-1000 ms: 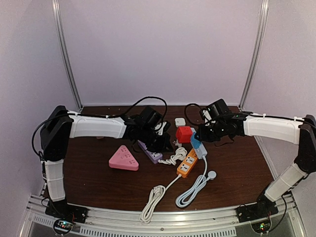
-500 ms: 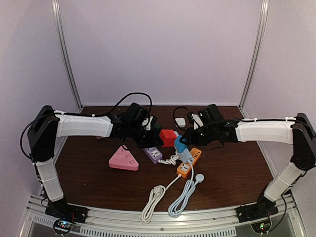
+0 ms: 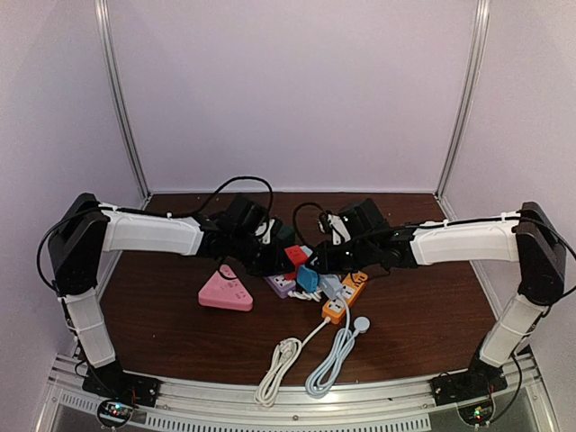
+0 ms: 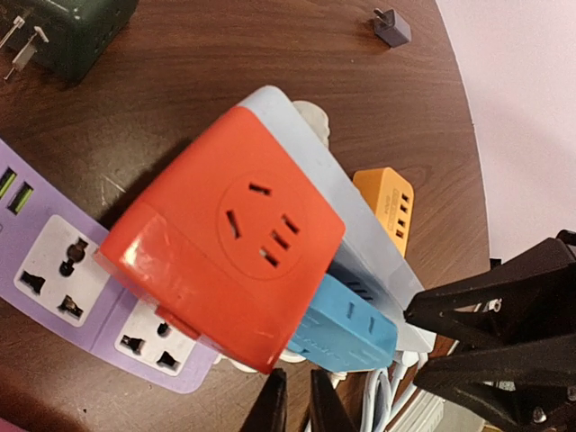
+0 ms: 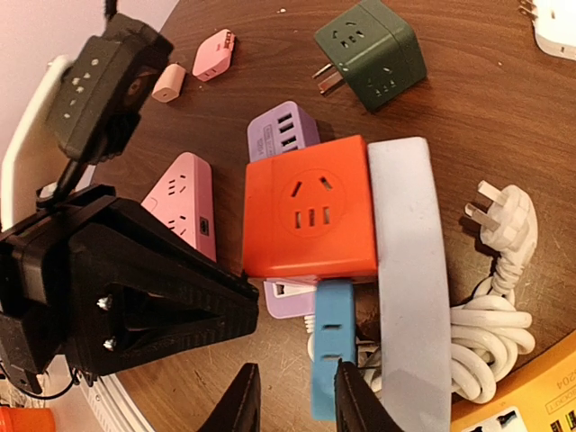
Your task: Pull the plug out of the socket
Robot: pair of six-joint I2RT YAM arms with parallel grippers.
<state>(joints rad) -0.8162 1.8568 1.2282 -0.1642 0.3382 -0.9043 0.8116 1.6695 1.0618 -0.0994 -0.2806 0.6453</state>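
One blue plug [image 5: 333, 346] sits at six o'clock of the red socket cube [image 5: 308, 207], near my open right gripper [image 5: 297, 396]. My left gripper [image 4: 294, 405] is narrow beside the cube; I cannot tell whether it grips.

Pale lilac walls [image 3: 288, 90] enclosed a dark brown wooden table [image 3: 162, 324]; metal posts [image 3: 121, 99] stood at far corners.

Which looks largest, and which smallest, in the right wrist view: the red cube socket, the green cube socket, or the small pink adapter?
1. red cube socket, though perhaps only because it is nearer the camera
2. green cube socket
3. small pink adapter
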